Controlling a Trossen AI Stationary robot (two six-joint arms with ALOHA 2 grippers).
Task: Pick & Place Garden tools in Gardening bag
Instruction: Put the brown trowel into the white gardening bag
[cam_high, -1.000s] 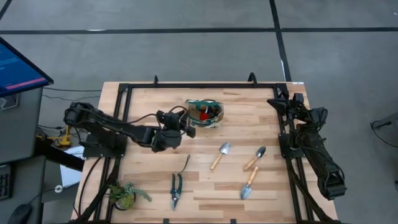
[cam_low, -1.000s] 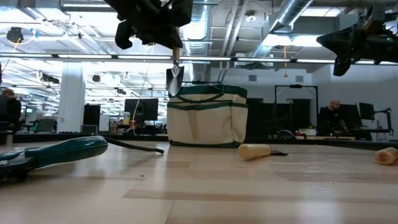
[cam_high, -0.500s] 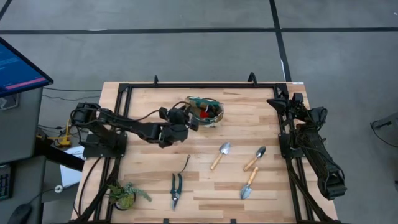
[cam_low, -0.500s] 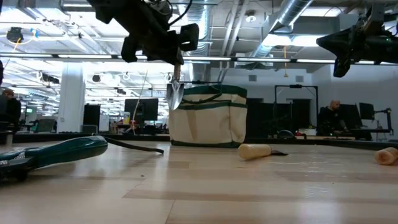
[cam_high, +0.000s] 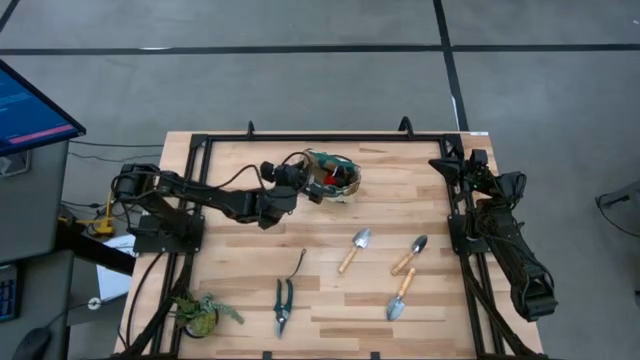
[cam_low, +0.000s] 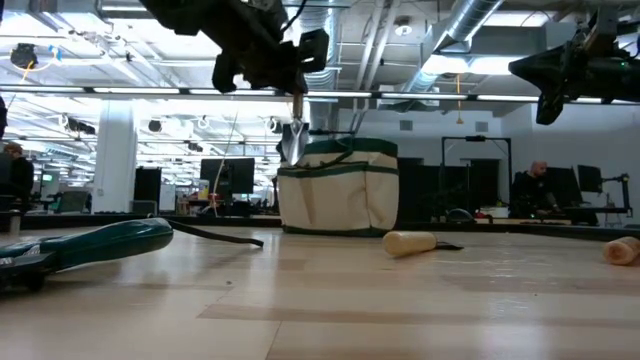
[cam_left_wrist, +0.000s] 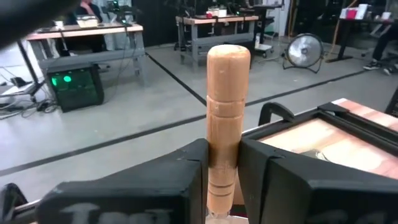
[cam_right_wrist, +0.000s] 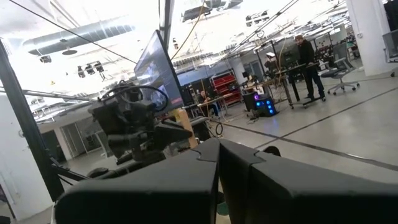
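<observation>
Left hand (cam_high: 298, 181) hangs above the table (cam_high: 400, 190), just beside the near-left rim of the gardening bag (cam_high: 340, 178), its two fingers (cam_left_wrist: 180, 168) clamped on the wooden handle of a trowel (cam_left_wrist: 227, 118). Seen from table height, that trowel points straight down, its silver blade (cam_low: 293, 140) level with the bag's top edge, and the cream bag with dark green trim (cam_low: 340, 190) stands upright on the far part of the table. From above, a red piece (cam_high: 328, 181) shows inside the bag's opening.

Right hand (cam_high: 447, 163) is parked at the far right edge of the table, well apart from the bag; its fingers appear closed together with nothing between them.

Three more wooden-handled trowels lie flat on the middle of the table: one (cam_high: 355, 248) nearer the centre, one (cam_high: 410, 254) to its right, and one (cam_high: 399, 295) closer to the front edge. Green-handled pruning shears (cam_high: 283, 304) lie near the front edge, with their thin dark strap stretching out beyond them. A leafy green plant clump (cam_high: 203, 312) sits at the front left corner.
</observation>
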